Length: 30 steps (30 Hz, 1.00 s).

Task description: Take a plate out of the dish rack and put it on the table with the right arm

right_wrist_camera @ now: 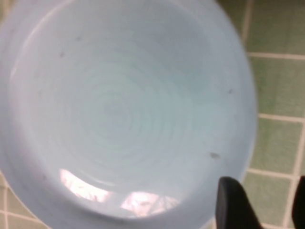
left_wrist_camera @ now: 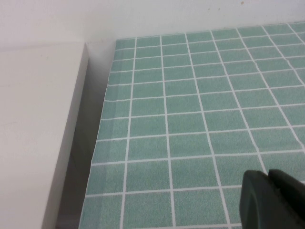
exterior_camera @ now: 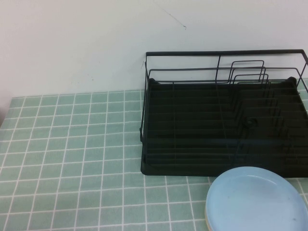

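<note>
One plate, high view: the round light blue glossy plate [exterior_camera: 256,199] lies flat on the pale green tiled table [exterior_camera: 72,159] at its near right corner, just in front of the large black wire dish rack [exterior_camera: 224,115].
Rack, high view: sits along the table's far right edge, slots holding no dishes.
Arms, high view: neither shows.
Left gripper, left wrist view: the black left gripper [left_wrist_camera: 270,199] hovers above bare tiles near the table's left edge, fingers together.
Right gripper, right wrist view: the black right gripper [right_wrist_camera: 267,205] hangs over the plate's rim, fingers apart, gripping nothing.
</note>
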Each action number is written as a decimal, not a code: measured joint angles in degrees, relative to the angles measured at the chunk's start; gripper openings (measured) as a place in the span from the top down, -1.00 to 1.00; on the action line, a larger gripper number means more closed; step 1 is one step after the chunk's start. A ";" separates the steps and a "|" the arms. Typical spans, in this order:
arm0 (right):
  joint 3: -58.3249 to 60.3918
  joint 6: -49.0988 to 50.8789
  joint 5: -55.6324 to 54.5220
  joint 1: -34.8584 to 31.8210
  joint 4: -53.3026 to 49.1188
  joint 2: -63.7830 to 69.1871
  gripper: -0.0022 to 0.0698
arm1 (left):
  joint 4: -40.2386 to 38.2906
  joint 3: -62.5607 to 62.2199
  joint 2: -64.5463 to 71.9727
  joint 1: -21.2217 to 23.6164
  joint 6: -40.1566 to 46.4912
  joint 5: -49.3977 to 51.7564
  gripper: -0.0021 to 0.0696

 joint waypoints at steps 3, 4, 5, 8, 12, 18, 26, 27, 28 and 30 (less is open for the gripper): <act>-1.51 2.19 2.69 0.00 -2.62 -1.88 0.19 | 0.00 0.00 0.00 0.00 0.00 0.00 0.95; -1.93 2.47 3.66 0.00 -3.17 -2.93 0.19 | 0.00 0.00 0.00 0.00 0.00 0.00 0.95; -2.05 2.61 4.32 0.00 -3.65 -3.94 0.20 | 0.00 0.00 0.00 0.00 0.00 0.00 0.95; -2.29 2.61 6.75 0.00 -4.15 -8.69 0.35 | 0.00 0.00 0.00 0.00 0.00 0.00 0.95; -2.29 3.07 9.51 0.00 -5.61 -18.37 0.78 | 0.00 0.00 0.00 0.00 0.00 0.00 0.95; -2.29 4.15 14.94 0.00 -6.10 -32.69 0.92 | 0.00 0.00 0.00 0.00 0.10 0.00 0.95; -1.88 4.80 13.52 0.00 -10.46 -44.46 0.94 | 0.00 0.00 0.00 0.00 0.10 0.00 0.95; -1.12 4.46 11.03 0.00 -10.80 -45.25 0.94 | 0.00 0.00 0.00 0.00 0.10 0.00 0.95; 0.23 3.88 7.68 0.00 -10.80 -45.96 0.94 | 0.00 0.00 0.00 0.00 0.10 0.00 0.95; 4.44 2.33 -1.15 -0.10 -10.80 -47.75 0.94 | 0.00 0.00 0.00 0.00 0.10 0.00 0.95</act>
